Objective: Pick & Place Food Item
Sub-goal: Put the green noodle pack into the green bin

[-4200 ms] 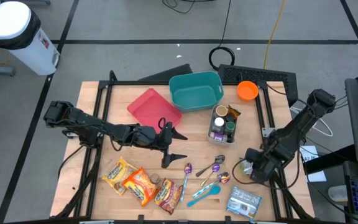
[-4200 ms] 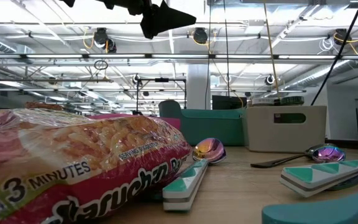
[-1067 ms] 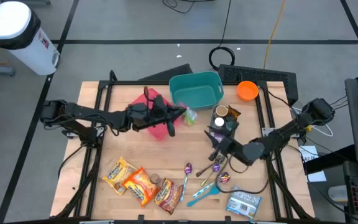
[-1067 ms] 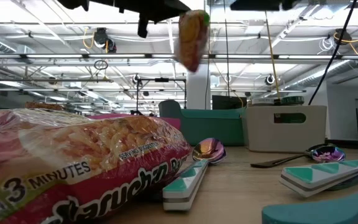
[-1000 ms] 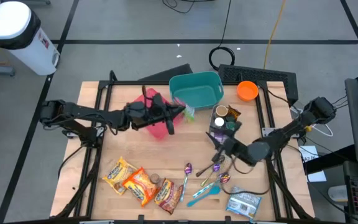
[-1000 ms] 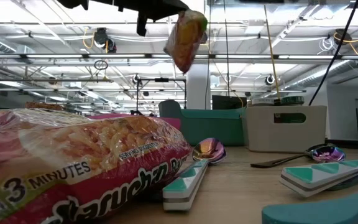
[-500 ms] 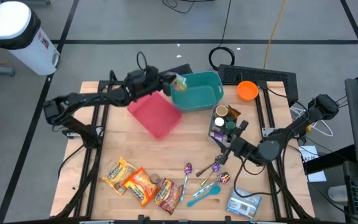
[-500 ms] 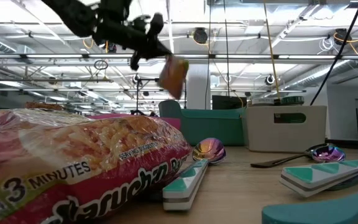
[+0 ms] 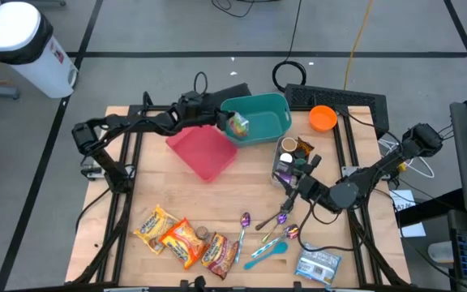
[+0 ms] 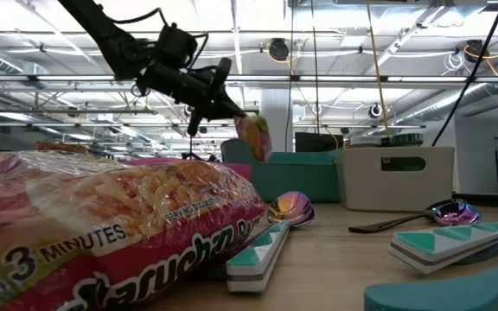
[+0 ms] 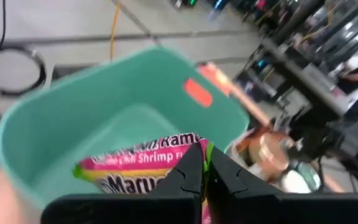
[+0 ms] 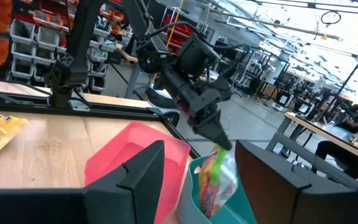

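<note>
I see the wooden tabletop [image 9: 136, 195] with the teal bin [image 9: 267, 113] at its far edge as my landmark. Just left of the bin lies the pink tray [image 9: 205, 154], touching its corner. Right of the bin stands the white caddy [image 9: 286, 172] of small jars, and an orange bowl [image 9: 323, 118] sits farther right. Well in front of the bin, near the tabletop's front edge, lie three ramen packets [image 9: 183, 241]. My left pincer [image 9: 221, 120] reaches over the bin's left rim, clamped together on a shrimp ramen packet [image 9: 238, 125], which hangs above the bin's inside. My right pincer [image 9: 294, 195] waits in front of the caddy, its fingers standing apart, holding nothing.
</note>
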You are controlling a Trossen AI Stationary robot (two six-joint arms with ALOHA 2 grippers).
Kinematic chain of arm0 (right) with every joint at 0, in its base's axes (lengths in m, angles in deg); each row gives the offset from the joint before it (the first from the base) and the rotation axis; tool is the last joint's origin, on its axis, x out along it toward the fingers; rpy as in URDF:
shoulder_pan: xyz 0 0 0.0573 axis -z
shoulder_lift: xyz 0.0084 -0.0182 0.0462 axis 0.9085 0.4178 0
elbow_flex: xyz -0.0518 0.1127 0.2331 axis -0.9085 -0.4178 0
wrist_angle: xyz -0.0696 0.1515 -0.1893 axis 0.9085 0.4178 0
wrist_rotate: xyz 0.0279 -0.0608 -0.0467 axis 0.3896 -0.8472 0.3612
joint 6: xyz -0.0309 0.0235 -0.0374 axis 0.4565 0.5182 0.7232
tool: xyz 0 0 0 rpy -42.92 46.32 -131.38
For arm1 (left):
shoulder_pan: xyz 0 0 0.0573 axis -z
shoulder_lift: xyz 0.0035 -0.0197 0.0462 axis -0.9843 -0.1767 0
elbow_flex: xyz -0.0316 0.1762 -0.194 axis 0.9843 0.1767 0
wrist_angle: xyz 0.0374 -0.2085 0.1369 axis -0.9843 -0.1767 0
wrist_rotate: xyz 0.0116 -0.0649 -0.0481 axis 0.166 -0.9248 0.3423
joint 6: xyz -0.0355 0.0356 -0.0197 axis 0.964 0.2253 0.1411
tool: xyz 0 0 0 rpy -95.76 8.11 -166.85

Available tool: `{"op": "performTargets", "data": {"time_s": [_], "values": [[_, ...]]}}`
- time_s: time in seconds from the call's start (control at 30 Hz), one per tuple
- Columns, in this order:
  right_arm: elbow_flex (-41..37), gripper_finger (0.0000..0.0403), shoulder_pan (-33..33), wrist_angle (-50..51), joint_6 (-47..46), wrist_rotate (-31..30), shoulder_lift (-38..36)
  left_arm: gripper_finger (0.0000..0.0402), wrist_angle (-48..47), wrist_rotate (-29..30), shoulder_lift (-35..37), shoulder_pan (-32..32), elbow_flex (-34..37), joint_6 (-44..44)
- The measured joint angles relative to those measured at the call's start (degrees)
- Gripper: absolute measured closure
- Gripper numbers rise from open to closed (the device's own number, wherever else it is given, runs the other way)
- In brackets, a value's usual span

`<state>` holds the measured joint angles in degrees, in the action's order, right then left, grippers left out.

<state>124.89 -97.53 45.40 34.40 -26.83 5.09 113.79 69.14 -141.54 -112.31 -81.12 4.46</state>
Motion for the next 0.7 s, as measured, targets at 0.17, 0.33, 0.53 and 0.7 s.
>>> {"op": "performTargets", "data": {"time_s": [0.17, 0.33, 0.53, 0.7], "values": [[0.0, 0.0217, 0.0, 0.32, 0.0, 0.0, 0.0, 0.0395, -5.41, 0.74, 0.04, 0.1, 0.02, -0.17], [0.0, 0.0214, 0.0, 0.55, -0.17, 0.0, 0.0, 0.0398, -9.6, 4.18, 0.07, 0.1, 0.0, -1.08], [0.0, 0.0215, 0.0, 0.88, -0.17, 0.0, 0.0, 0.0342, -12.55, 4.78, 0.07, 0.15, 0.0, -4.73], [0.0, 0.0212, -0.32, 1.01, -0.2, -0.03, 0.0, 0.0252, -14.39, 4.7, 0.17, 0.21, -0.07, -6.34]]}}
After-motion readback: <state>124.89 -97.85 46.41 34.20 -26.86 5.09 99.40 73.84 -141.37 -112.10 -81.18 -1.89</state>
